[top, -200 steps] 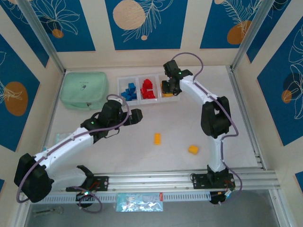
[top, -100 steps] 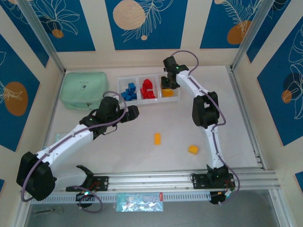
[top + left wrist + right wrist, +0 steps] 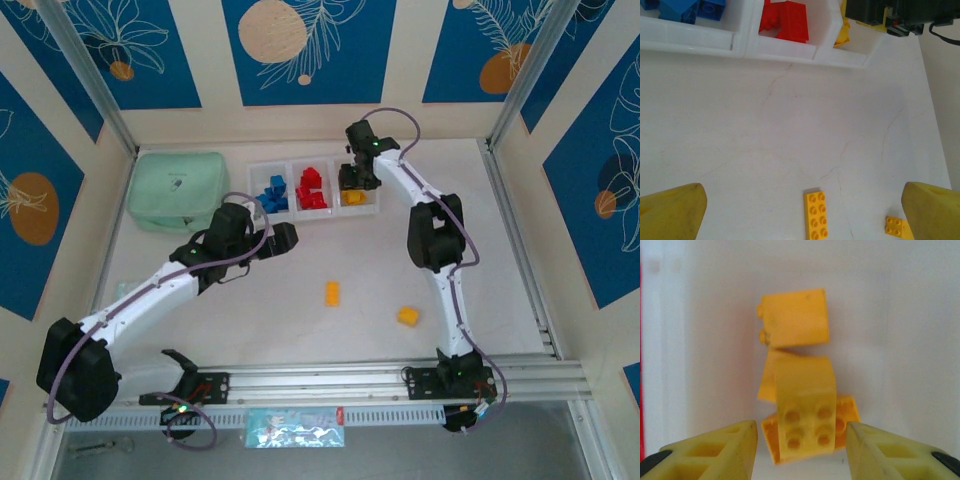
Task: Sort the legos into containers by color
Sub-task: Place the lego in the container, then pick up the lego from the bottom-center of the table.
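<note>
Three joined white containers stand at the back: blue legos point(image 3: 271, 192) in the left one, red legos point(image 3: 314, 188) in the middle one, and yellow ones in the right container point(image 3: 368, 207). My right gripper point(image 3: 352, 182) hangs over that right container. In the right wrist view it point(image 3: 802, 446) is open, and a yellow lego point(image 3: 805, 410) lies loose between its fingertips on other yellow bricks point(image 3: 795, 317). My left gripper point(image 3: 288, 239) is wide open and empty above the table. Below it lie a long yellow lego point(image 3: 815, 215) and a small one point(image 3: 896, 226).
A mint-green zippered pouch point(image 3: 178, 188) lies left of the containers. The two loose yellow legos point(image 3: 332, 293) point(image 3: 407, 316) sit mid-table between the arms. A metal rail point(image 3: 400, 380) runs along the near edge, and frame posts stand at the sides.
My right gripper has settled over the right container and its jaws have parted from the yellow lego. The left arm has drifted slightly toward the containers, still open.
</note>
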Controlling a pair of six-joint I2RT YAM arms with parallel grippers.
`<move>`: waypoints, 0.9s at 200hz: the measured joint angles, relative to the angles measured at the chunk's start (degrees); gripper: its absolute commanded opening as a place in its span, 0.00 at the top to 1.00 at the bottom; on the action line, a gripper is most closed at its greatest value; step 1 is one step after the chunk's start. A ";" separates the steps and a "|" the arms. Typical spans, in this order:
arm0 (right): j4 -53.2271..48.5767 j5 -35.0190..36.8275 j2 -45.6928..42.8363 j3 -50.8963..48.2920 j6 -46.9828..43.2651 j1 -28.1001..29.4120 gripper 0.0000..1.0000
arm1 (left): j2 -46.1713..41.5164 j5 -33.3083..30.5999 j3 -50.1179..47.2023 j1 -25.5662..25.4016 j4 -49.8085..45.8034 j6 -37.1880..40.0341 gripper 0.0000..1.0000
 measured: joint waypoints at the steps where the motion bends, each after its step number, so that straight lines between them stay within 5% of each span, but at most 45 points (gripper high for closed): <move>1: 0.09 -0.02 -0.37 -0.39 0.07 0.04 0.50 | -0.02 0.02 0.00 0.00 0.00 0.00 0.01; 106: 6.05 -1.90 -31.32 -33.29 5.20 5.46 0.44 | -6.40 1.40 -5.55 -2.21 -0.11 -0.94 0.01; 180: 7.87 -2.03 -40.59 -52.11 13.88 16.98 0.34 | -13.49 1.68 -10.95 -2.60 -3.13 -1.11 0.01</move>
